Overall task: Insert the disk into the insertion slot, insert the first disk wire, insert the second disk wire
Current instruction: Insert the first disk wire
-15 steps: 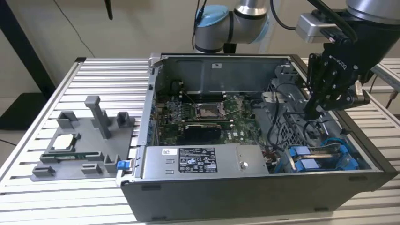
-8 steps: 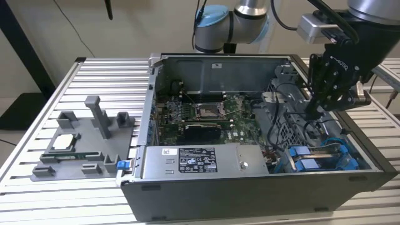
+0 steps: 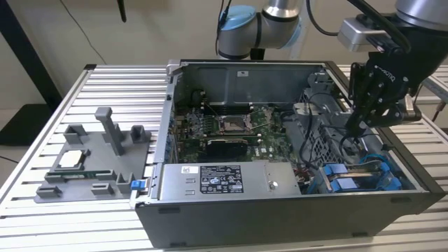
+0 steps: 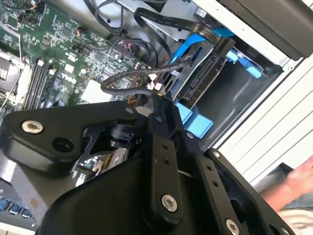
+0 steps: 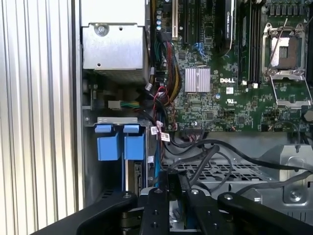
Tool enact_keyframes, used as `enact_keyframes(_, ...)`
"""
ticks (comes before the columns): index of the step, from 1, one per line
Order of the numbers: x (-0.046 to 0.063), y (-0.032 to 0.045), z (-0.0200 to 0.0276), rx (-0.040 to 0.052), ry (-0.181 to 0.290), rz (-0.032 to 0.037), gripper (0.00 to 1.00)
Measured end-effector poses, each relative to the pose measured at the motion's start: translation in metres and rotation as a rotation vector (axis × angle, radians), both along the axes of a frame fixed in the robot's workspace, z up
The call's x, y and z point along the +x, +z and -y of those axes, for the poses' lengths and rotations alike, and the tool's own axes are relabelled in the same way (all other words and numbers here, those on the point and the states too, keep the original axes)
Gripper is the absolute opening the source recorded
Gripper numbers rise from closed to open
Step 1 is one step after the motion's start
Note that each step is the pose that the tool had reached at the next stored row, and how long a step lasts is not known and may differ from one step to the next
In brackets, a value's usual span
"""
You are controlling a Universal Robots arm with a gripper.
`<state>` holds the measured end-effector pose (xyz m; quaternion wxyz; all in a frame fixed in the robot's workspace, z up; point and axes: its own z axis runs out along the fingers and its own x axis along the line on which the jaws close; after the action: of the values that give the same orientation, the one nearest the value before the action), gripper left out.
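Note:
The disk [image 3: 364,169] sits edge-up in the insertion slot [image 3: 383,181], between bright blue rails at the open case's corner on the exterior view's right. In the second wrist view the disk's [image 4: 201,78] connector edge faces my gripper [image 4: 157,101], beside the blue frame [image 4: 195,121]. My gripper [image 3: 355,127] hangs just above the wire bundle next to the slot. Its fingers are together on the end of a black disk wire [image 4: 124,76], which loops away from the tips. The slot's blue tabs [image 5: 120,143] lie just ahead of my gripper [image 5: 171,185].
A grey labelled power-supply box [image 3: 220,181] lies along the case front and the motherboard [image 3: 231,123] lies behind it. Loose black cables [image 3: 315,142] cross beside the bay. A grey fixture [image 3: 91,157] with small parts stands on the slatted table. A person's hand [image 4: 298,182] is outside the case.

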<state>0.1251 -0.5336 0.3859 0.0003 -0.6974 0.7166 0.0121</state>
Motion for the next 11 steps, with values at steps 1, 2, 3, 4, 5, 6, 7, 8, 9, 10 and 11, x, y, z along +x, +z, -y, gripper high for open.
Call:
enact_keyframes(1,0.0007,-0.0002,0.0008,0.0000,0.000,-0.0002,0.00)
enact_keyframes(2,0.0013,-0.0003,0.0014,0.0001,0.000,-0.0003,0.00)
enact_keyframes(3,0.0019,-0.0005,0.0021,0.0001,0.000,-0.0004,0.00)
enact_keyframes(4,0.0026,-0.0006,0.0028,0.0000,0.000,-0.0005,0.00)
enact_keyframes(5,0.0032,-0.0007,0.0035,0.0000,0.000,-0.0008,0.00)
enact_keyframes(6,0.0039,-0.0009,0.0043,0.0001,0.000,-0.0009,0.00)
enact_keyframes(7,0.0046,-0.0010,0.0051,0.0000,0.000,-0.0011,0.00)
enact_keyframes(8,0.0052,-0.0012,0.0058,0.0000,0.000,-0.0012,0.00)
enact_keyframes(9,0.0057,-0.0013,0.0066,0.0000,0.000,-0.0014,0.00)
enact_keyframes(10,0.0063,-0.0015,0.0074,0.0000,0.000,-0.0015,0.00)
enact_keyframes(11,0.0069,-0.0017,0.0080,0.0001,0.000,-0.0016,0.00)
